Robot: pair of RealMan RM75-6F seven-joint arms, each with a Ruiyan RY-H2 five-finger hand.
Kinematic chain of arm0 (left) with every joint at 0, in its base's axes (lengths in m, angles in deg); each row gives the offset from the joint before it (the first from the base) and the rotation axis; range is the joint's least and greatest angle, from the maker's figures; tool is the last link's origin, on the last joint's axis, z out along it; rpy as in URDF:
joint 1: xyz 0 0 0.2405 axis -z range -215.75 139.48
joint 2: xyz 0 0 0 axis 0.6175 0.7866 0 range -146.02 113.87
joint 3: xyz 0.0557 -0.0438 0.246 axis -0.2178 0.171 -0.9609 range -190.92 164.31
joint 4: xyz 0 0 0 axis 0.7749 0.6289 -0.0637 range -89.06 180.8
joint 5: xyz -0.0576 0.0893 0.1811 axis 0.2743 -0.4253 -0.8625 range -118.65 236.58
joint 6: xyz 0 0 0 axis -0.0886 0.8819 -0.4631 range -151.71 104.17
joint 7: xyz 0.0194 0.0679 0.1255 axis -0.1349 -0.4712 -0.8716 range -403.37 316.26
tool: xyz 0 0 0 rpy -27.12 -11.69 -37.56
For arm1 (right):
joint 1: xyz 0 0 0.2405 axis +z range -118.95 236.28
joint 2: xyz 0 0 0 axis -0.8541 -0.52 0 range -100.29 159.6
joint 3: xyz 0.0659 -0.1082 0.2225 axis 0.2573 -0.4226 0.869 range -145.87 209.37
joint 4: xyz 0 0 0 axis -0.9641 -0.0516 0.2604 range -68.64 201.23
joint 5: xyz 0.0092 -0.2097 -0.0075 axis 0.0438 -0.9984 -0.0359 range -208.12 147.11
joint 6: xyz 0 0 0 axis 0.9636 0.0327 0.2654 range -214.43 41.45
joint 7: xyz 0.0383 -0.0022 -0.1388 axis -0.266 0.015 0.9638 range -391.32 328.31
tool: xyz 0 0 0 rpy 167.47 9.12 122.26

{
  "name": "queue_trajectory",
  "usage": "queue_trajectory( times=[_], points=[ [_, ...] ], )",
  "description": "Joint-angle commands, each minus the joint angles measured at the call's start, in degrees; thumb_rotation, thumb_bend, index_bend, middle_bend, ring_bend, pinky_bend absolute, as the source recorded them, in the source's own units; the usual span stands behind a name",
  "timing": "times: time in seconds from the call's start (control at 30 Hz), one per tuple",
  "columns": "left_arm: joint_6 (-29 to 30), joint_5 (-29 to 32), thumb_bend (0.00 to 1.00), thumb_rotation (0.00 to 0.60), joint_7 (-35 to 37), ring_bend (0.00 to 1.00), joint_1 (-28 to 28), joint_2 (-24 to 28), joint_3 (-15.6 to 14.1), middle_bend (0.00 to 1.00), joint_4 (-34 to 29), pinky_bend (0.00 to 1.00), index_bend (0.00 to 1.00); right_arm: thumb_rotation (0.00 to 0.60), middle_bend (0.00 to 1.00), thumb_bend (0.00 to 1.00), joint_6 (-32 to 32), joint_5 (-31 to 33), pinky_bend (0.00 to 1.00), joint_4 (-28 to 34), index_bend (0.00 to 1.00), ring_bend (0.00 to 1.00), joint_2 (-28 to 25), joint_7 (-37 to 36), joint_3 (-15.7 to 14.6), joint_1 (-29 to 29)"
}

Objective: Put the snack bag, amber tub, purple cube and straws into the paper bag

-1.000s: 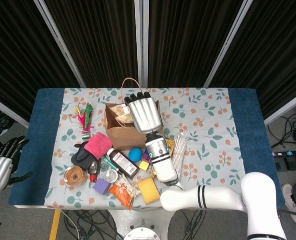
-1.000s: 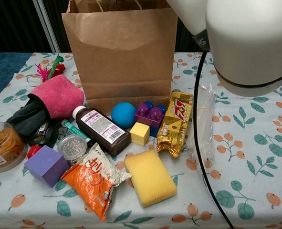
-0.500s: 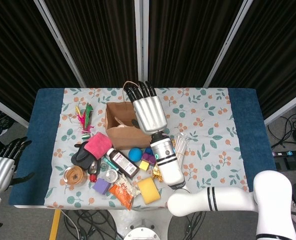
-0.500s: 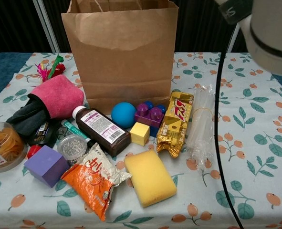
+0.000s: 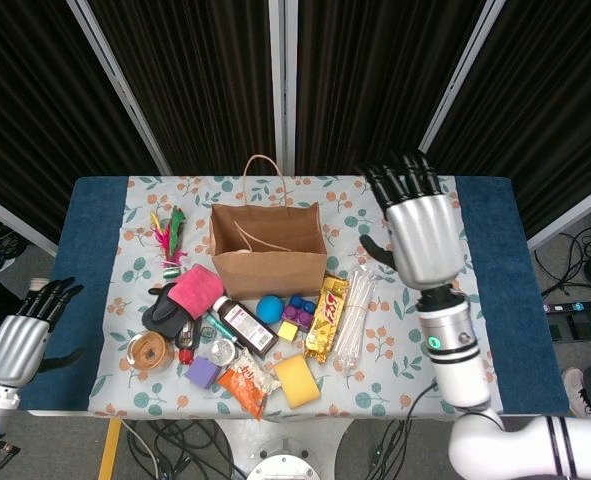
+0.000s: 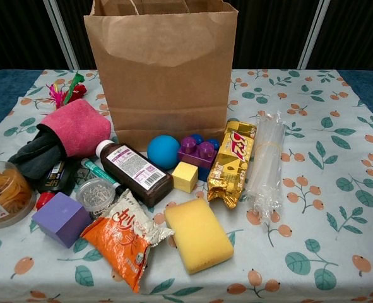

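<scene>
Brown paper bag (image 5: pixel 268 250) stood upright and open-topped near the back-centre of the floral tablecloth (image 5: pixel 415 300); everything else placed relative to it.

Right hand (image 5: pixel 422 228) was raised well to the right of the bag, fingers spread wide, holding nothing. Left hand (image 5: pixel 23 340) hung far to the left of the bag, off the table's edge, fingers apart, empty. Neither showed in the chest view.

Task items, all outside the bag:
- Orange foil snack bag (image 6: pixel 125 238) lay flat in front of the bag, nearest the table's front edge.
- Amber plastic tub (image 6: pixel 2 192) sat front-left of the bag, at the left frame edge in chest view.
- Purple cube (image 6: pixel 62 218) sat front-left, between the tub and the snack bag.
- Clear-wrapped bundle of straws (image 6: pixel 266 165) lay front-right, just beside a gold wrapped bar (image 6: pixel 233 163).

Also in front of the bag: blue ball (image 6: pixel 163 151), dark brown bottle (image 6: pixel 136 172), yellow sponge (image 6: pixel 198 235). Pink cloth (image 6: pixel 76 126) was left of the bag.
</scene>
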Motion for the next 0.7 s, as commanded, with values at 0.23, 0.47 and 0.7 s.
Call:
queue_trajectory(
  times=[0.23, 0.47, 0.7],
  points=[
    [-1.02, -1.16, 0.10, 0.600, -2.27, 0.13, 0.24, 0.49, -1.25, 0.19, -2.33, 0.21, 0.18, 0.600, 0.26, 0.00, -2.58, -24.80, 0.13, -4.65, 0.22, 0.13, -9.75, -27.32, -20.71, -18.44],
    [-5.15, -6.46, 0.10, 0.600, -2.71, 0.13, 2.12, 1.82, -5.18, 0.21, -7.74, 0.27, 0.21, 0.600, 0.27, 0.00, 0.93, -31.31, 0.13, -7.05, 0.23, 0.13, -10.88, -34.85, -22.11, -22.36],
    [-10.67, -15.02, 0.10, 0.600, -8.93, 0.15, 6.48, -2.14, -8.18, 0.24, -5.86, 0.30, 0.25, 0.600, 0.27, 0.00, 3.74, -34.01, 0.13, -6.10, 0.23, 0.13, -14.26, -38.62, -21.44, -25.09]
  ],
)
